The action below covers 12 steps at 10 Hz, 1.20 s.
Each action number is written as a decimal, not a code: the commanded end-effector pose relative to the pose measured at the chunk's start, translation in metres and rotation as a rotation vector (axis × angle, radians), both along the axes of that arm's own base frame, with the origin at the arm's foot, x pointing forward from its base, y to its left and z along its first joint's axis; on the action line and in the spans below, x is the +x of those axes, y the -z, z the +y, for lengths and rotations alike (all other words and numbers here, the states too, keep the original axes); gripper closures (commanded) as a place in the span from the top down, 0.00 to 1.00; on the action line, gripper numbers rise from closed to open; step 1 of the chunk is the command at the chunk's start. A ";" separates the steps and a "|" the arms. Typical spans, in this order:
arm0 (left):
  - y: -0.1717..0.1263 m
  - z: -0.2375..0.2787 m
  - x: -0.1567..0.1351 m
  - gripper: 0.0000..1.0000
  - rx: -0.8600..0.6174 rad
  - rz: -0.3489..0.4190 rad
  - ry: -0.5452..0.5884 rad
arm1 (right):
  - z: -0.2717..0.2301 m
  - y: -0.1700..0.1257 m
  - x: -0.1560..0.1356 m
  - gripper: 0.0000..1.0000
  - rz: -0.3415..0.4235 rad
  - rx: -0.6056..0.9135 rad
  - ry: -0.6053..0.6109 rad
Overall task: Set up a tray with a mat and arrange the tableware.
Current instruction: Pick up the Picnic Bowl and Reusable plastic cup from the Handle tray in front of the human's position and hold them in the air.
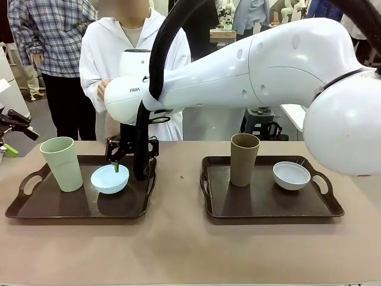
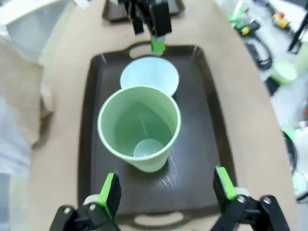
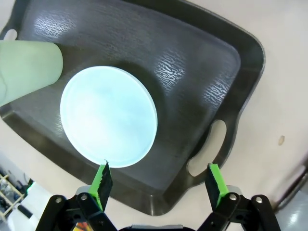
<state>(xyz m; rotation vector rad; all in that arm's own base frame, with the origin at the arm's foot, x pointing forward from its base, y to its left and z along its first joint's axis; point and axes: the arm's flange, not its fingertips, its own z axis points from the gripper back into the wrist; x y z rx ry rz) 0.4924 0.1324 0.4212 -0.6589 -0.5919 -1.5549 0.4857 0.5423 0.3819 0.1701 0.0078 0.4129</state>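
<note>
The left tray (image 1: 36, 205) holds a pale green cup (image 1: 62, 164) and a light blue bowl (image 1: 110, 179). My right gripper (image 1: 128, 169) reaches across to it and hangs open over the bowl's far rim (image 3: 108, 115); one finger is at the rim, the other over the tray's right edge, by the handle. My left gripper (image 2: 166, 190) is open to the left of the green cup (image 2: 139, 127), with the bowl (image 2: 149, 74) and the right gripper (image 2: 149, 36) beyond it. A brown cup (image 1: 244, 159) and a white bowl (image 1: 292, 175) stand on the right tray (image 1: 268, 205). The mat is out of view.
A person in a white coat (image 1: 98, 53) stands at the far side, behind my right arm (image 1: 250, 65), which spans the table above both trays. Bare tabletop (image 1: 178, 238) lies between and in front of the trays.
</note>
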 end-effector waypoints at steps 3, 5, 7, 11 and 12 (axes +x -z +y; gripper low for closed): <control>0.025 0.010 0.022 1.00 -0.097 -0.013 -0.016 | 0.021 0.014 0.009 1.00 -0.051 -0.023 0.032; 0.040 0.008 0.024 1.00 -0.086 -0.025 -0.085 | 0.029 0.025 0.011 1.00 -0.041 -0.031 0.024; 0.047 0.002 0.026 1.00 -0.111 -0.014 -0.070 | 0.033 0.032 0.014 1.00 -0.039 -0.043 0.026; 0.066 -0.015 0.034 1.00 -0.129 0.049 -0.021 | 0.034 0.034 0.018 1.00 -0.036 -0.033 0.027; 0.070 -0.018 0.036 1.00 -0.125 0.055 -0.019 | 0.034 0.034 0.019 1.00 -0.042 -0.033 0.032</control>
